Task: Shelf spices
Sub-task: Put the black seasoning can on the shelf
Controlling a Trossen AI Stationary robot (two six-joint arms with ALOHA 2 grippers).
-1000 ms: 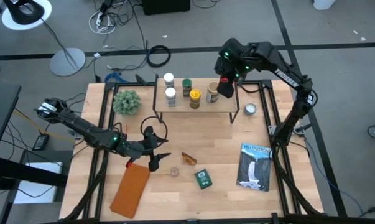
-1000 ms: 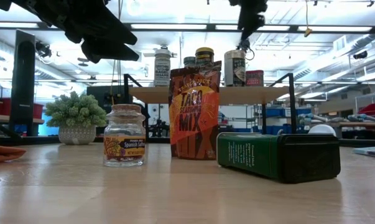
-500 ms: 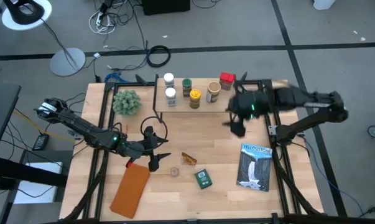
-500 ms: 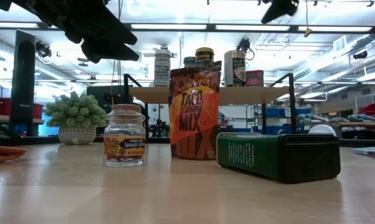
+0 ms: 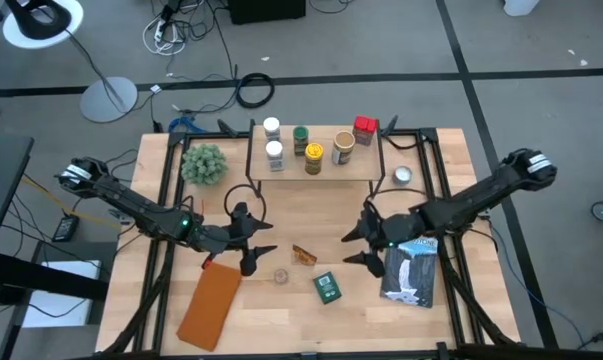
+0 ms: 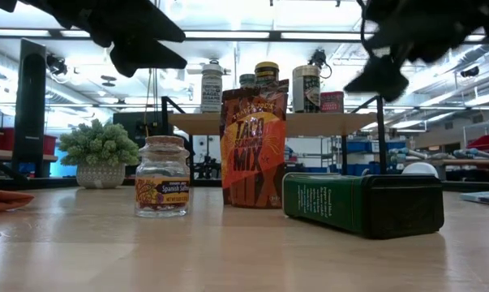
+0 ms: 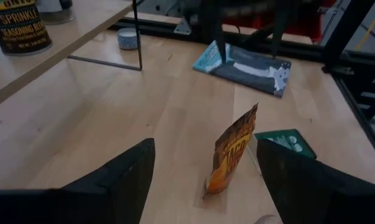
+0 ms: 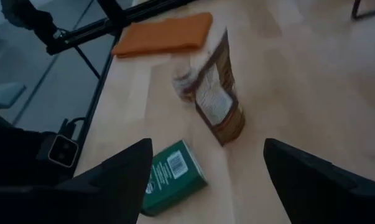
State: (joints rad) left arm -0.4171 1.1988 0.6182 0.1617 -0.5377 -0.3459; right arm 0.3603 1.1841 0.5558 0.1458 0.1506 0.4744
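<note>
The shelf point(image 5: 316, 168) stands at the table's far middle and carries several spices: white-lidded jars point(image 5: 272, 140), green, yellow and tan lids, and a red box point(image 5: 364, 127). On the table in front stand an amber packet point(image 5: 304, 255) and a small glass jar point(image 5: 280, 275), and a green tin point(image 5: 327, 288) lies on its side. My left gripper point(image 5: 261, 242) hovers open just left of the packet. My right gripper point(image 5: 352, 248) hovers open to the packet's right. In the right wrist view the packet point(image 8: 218, 93) and the tin point(image 8: 171, 177) lie ahead of the fingers.
A potted plant point(image 5: 203, 162) sits left of the shelf, and a small round tin point(image 5: 402, 176) sits to its right. A blue-and-white book point(image 5: 411, 265) lies at the right, partly under my right arm. A brown pad point(image 5: 211, 305) lies at the near left.
My right gripper has swung from above the shelf's far right end, down and toward the table's near edge, turning to face left. It now hovers well above the table, to the packet's right. The red box now shows uncovered on the shelf. My left arm has kept still.
</note>
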